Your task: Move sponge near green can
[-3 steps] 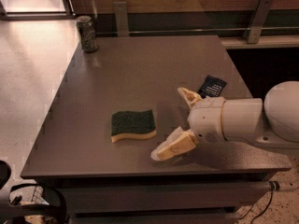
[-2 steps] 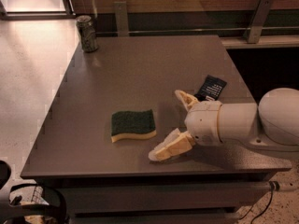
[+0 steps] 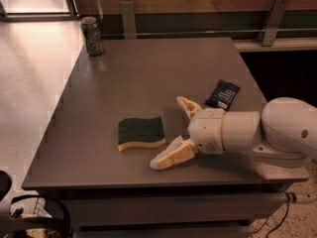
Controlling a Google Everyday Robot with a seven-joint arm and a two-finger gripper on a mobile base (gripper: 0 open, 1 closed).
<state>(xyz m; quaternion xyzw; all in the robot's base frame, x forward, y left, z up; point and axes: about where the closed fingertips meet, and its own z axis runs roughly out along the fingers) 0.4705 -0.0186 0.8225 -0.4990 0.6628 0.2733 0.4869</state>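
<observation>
One gripper (image 3: 167, 132), jaws spread wide, edged left toward unmoved sponge (image 3: 140, 132).

The sponge (image 3: 141, 133) lies flat, its dark green scouring side up over pale yellow foam. The green can (image 3: 92, 35) stands upright, well apart from the sponge, behind it and to its left. My gripper (image 3: 167, 132) sits just right of the sponge, fingers spread wide.

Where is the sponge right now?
Camera view: the sponge lies front-centre on the table, just left of the open gripper, far from the green can at back left.
</observation>
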